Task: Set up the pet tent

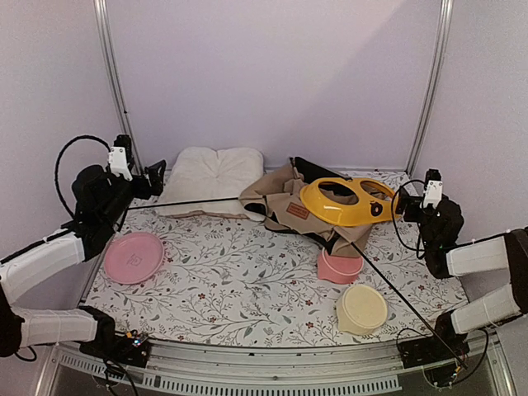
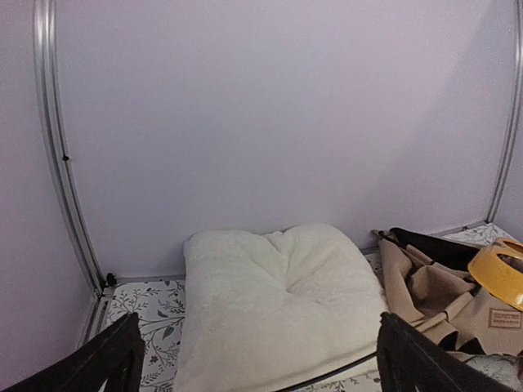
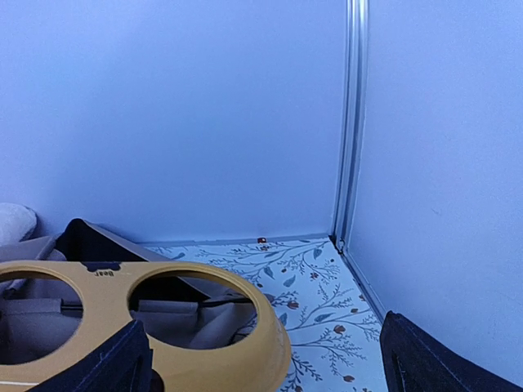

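The pet tent (image 1: 282,208) is seen crumpled at the table's back, weighed down by a yellow two-hole bowl stand (image 1: 346,200), with the left gripper (image 1: 153,179) and right gripper (image 1: 409,204) held spread and empty on either side, apparently poised for a first grasp.

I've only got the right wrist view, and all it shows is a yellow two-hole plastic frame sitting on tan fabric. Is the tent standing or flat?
Observer: Flat. The tan fabric pet tent lies crumpled at the back of the table, with the yellow two-hole plastic frame resting on top of it.
Operator: Where are the poles?
Observer: One thin black pole runs left from the tent, across the near edge of the cream square cushion.
Operator: And the left arm?
Observer: The left gripper hovers at the cushion's left edge, jaws open, holding nothing.
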Controlling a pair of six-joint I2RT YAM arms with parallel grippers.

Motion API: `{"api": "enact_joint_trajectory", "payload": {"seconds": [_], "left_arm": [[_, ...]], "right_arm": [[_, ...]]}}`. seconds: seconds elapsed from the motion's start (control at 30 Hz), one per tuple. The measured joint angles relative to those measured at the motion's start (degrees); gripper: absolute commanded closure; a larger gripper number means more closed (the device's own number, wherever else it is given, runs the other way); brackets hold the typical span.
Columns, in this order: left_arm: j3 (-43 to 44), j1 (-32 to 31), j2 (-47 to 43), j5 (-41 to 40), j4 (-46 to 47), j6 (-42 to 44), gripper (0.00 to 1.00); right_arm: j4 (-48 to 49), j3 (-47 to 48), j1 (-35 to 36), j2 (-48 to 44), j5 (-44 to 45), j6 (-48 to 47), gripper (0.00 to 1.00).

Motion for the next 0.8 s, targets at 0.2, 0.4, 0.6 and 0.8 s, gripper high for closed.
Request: {"api": "enact_joint_trajectory", "payload": {"seconds": [0.2,0.4,0.6,0.8], "left_arm": [[7.4,-5.8,-4.0,5.2,-16.6,-2.0,0.00],[11.6,-9.2,-4.7,10.3,-26.7,-4.2,0.01],[14.9,-8.6,-6.7,9.8,-36.0,-11.3,0.01],[18.4,-7.2,-6.6,16.3,-39.2,-14.6,0.01]], "right_arm": [[-20.7,13.2,7.5,-12.0,2.9,2.9,0.01],[-36.0,21.9,21.4,-15.5,8.0,3.3,0.01],[-52.3,25.7,24.1,-19.0,8.1,6.7,0.01],[-64.4,28.2,24.0,-26.6,10.7,16.7,0.01]]}}
